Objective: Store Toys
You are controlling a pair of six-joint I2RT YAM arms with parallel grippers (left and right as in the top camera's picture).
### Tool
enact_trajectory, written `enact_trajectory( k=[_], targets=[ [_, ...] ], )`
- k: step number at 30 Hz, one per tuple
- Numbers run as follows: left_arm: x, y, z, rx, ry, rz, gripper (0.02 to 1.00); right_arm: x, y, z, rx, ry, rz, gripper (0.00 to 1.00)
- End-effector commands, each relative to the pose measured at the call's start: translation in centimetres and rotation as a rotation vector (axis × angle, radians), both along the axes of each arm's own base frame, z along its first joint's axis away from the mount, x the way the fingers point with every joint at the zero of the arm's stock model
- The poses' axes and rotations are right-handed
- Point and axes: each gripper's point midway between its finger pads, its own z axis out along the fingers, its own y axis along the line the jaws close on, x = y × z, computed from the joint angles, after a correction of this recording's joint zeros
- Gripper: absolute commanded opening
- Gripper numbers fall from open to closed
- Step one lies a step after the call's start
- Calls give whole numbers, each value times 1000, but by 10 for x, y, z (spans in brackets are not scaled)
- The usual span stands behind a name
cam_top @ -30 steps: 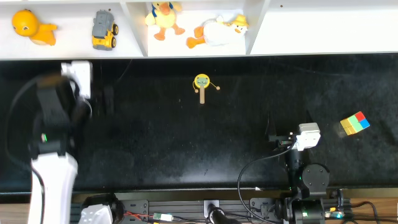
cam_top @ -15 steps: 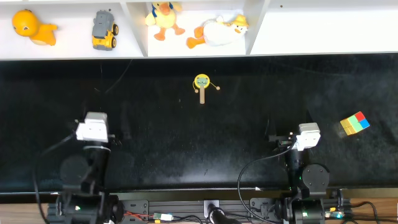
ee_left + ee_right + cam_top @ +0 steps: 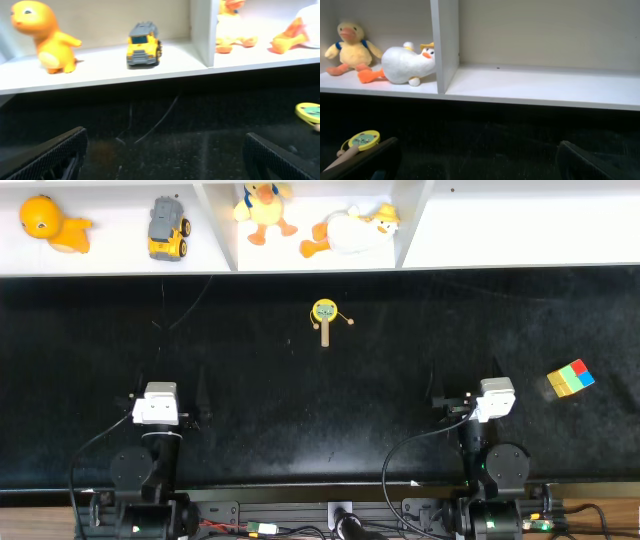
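The top camera looked straight down on the black worktop (image 3: 300,410), the white shelf (image 3: 500,240) along its far edge. Each wrist camera sat low by the worktop, facing the shelf. The left one took in the toy truck (image 3: 144,44), the right one the white goose (image 3: 407,65), and both shared the yellow duckling (image 3: 350,42) and the rattle (image 3: 362,140).

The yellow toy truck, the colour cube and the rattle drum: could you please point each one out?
yellow toy truck (image 3: 144,44), left wrist view, on its yellow front.
colour cube (image 3: 571,378), top view, on its top face.
rattle drum (image 3: 324,310), top view, on its round head.
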Motion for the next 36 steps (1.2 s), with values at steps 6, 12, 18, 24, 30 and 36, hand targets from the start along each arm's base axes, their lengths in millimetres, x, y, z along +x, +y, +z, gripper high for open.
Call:
enact_trajectory(
  k=[6,12,18,24,30,36],
  targets=[
    [-1,9,1,22,-6,38,996,0,-1,-3,1,-1,-8,993],
    [-1,9,1,22,-6,38,998,0,-1,-3,1,-1,-8,998],
    [-1,9,1,22,-6,38,998,0,-1,-3,1,-1,-8,996],
    [-1,9,1,22,-7,38,998,0,-1,-3,1,-1,-8,993],
    [-1,9,1,22,-7,38,998,0,-1,-3,1,-1,-8,996],
    [-1,9,1,22,-6,38,998,1,-7,-3,-9,-2,-42,993]
  ],
)
